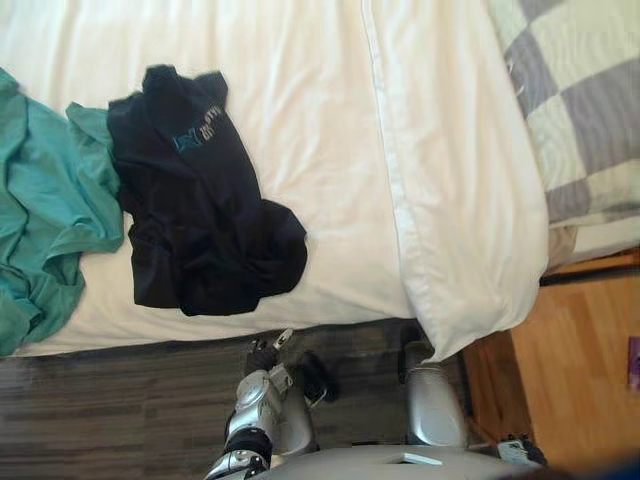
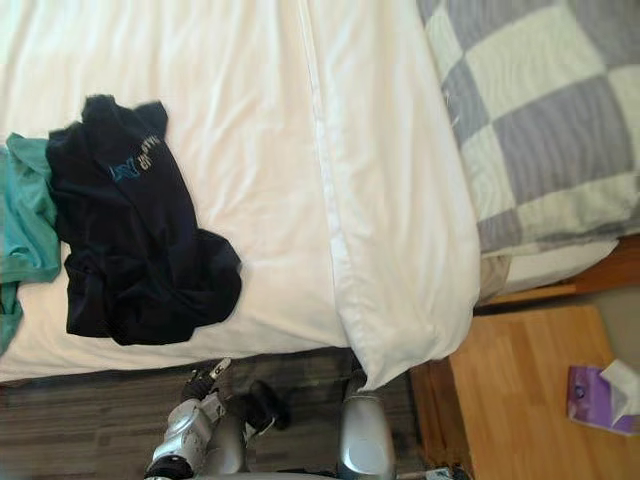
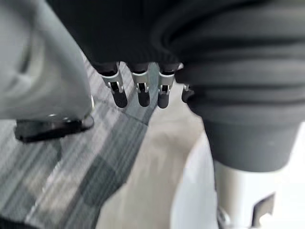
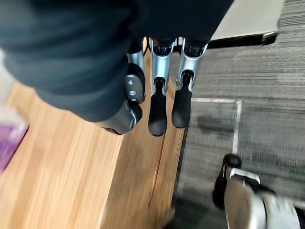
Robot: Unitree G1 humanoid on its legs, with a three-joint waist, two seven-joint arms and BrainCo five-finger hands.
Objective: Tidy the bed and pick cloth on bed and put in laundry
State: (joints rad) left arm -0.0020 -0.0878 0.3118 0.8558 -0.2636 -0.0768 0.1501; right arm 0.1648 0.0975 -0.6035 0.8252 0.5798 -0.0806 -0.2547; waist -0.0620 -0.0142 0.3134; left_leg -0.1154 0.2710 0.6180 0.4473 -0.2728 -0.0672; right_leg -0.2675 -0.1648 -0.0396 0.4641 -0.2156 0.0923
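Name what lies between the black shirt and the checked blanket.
Past the black shirt comes bare white sheet, then a puffy white cover up to the checked blanket, in the left eye view.

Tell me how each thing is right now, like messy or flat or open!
black shirt: crumpled, lying on the sheet near the bed's edge.
teal cloth: bunched up, touching the black shirt.
white sheet: spread fairly smooth.
white cover: corner hanging over the bed's edge.
tissue box: open, a tissue sticking out.
left hand: open, holding nothing.
right hand: open, holding nothing.
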